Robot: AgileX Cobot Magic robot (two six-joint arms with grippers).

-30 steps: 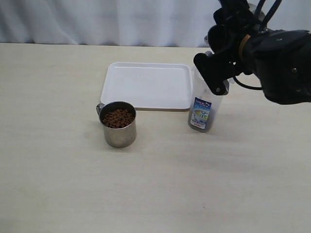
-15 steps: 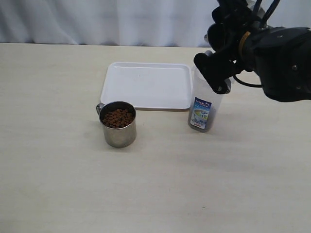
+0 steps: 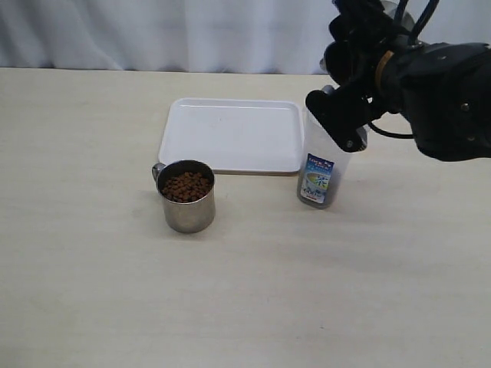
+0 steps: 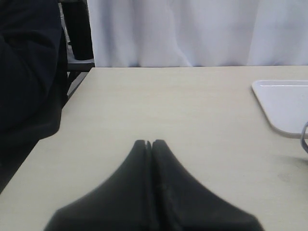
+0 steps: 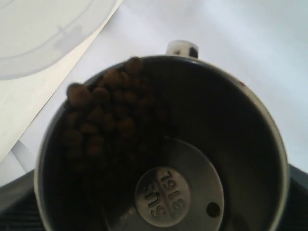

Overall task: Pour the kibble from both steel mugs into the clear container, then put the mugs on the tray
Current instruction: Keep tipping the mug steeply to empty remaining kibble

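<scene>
**Q.** What did each gripper hold at the moment shown?

**A.** My right gripper [image 3: 344,113] was clamped around the held mug [image 5: 163,144], which was tipped above the clear container [image 3: 321,175]. The container stood on the table [image 3: 245,307], just beside the near right corner of the tray [image 3: 230,134]. My left gripper [image 4: 151,144] was pressed together on nothing, low over the table and well apart from the work. The second mug [image 3: 186,207] stood full of pellets in front of the tray.

**Q.** How was the pour best carried out?

**A.** The kibble [image 5: 103,113] lay heaped toward the rim, with a good part of it inside the mug. I judged that the mug's lip should sit squarely over the container's mouth. The tilt should then grow slowly, so that the pellets ran in a thin stream. One rush might bounce off the narrow opening.

**Q.** What could not be made out?

**A.** In the exterior view my arm [image 3: 449,100] covered the held mug and the container's mouth, so their alignment was unreadable there. In the right wrist view the pale round shape beyond the mug was probably that mouth, but it was blurred. I could not tell whether pellets were falling, nor how full the container was.
</scene>
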